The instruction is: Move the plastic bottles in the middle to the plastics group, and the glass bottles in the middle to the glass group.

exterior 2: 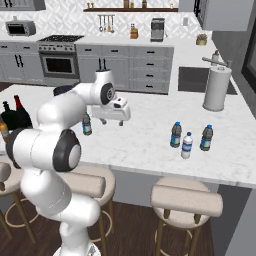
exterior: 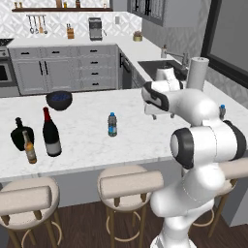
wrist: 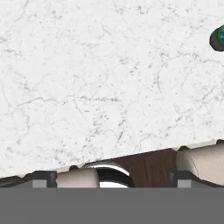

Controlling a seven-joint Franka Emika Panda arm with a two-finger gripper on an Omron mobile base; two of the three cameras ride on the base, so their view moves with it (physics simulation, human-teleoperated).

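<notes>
The gripper (exterior 2: 111, 120) hangs wide open and empty above the marble worktop (exterior: 145, 140). One water bottle (exterior: 112, 124) stands upright mid-worktop, near the gripper on its left; the plastics group (exterior 2: 190, 137) stands well apart to the right.

My pictures are bright and even, with soft light all over. The white counter (exterior: 87, 140) has only faint little shadows under the bottles. Nothing glares. Everything looks a bit soft and grainy. The floor under the stools (exterior 2: 186, 200) is darker.
</notes>
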